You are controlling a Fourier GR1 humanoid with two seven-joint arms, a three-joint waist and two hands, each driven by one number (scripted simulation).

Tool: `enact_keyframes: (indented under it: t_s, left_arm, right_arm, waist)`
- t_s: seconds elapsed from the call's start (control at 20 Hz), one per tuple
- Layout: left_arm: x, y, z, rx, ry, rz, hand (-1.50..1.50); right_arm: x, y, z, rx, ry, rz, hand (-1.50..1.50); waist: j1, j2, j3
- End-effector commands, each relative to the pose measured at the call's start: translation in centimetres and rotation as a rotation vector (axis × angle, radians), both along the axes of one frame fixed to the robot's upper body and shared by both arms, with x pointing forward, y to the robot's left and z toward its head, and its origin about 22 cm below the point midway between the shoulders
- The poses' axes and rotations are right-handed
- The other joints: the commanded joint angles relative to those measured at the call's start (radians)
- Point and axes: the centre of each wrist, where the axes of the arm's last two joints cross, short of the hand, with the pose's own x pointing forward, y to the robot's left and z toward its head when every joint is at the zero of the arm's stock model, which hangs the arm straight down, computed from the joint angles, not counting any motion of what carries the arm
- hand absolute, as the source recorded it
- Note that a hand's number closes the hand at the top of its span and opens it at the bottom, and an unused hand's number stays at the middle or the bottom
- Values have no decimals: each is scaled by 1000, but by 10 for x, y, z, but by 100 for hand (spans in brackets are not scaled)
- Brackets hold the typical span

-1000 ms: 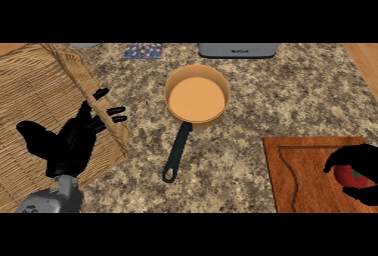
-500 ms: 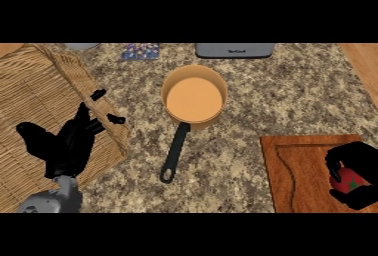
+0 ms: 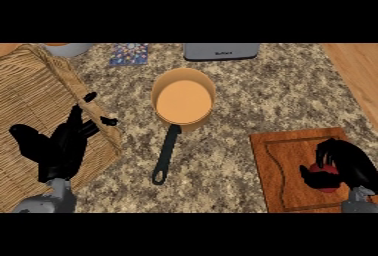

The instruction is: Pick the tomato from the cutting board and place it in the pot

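A red tomato (image 3: 322,170) lies on the brown wooden cutting board (image 3: 284,172) at the lower right. My right hand (image 3: 347,165) is curled round the tomato and hides most of it. The orange pot (image 3: 183,99) with a long black handle (image 3: 167,157) stands in the middle of the speckled counter, well left of the board. My left hand (image 3: 60,145) rests open at the lower left, fingers up, over the wicker mat.
A wicker mat (image 3: 33,95) covers the counter's left side. At the back stand a grey appliance (image 3: 221,50), a small patterned blue item (image 3: 130,53) and a white bowl (image 3: 66,48). A wooden surface (image 3: 358,70) runs along the right edge.
My right hand has come further into view and its fingers have closed round the tomato. The left hand has shifted slightly.
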Motion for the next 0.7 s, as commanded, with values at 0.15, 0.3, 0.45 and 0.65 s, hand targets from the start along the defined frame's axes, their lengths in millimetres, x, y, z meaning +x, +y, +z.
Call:
enact_keyframes:
  t_s: [0.15, 0.3, 0.45, 0.65]
  left_arm:
    - [-2, -2, -3, -5, 5, -8, 0]
    - [4, -4, 2, 14, -2, -24, 0]
    - [4, -10, 3, 4, -5, -52, 0]
    - [5, -11, 4, 11, -7, -76, 0]
  right_arm:
    - [10, 76, 67, -48, -268, -332, 150]
    - [7, 114, 106, -80, -369, -333, 150]
    - [-6, 148, 148, -93, -481, -356, 150]
    - [-24, 201, 200, -170, -624, -309, 150]
  waist:
    - [19, -8, 2]
    - [40, -1, 5]
    - [60, -1, 6]
    - [98, 6, 7]
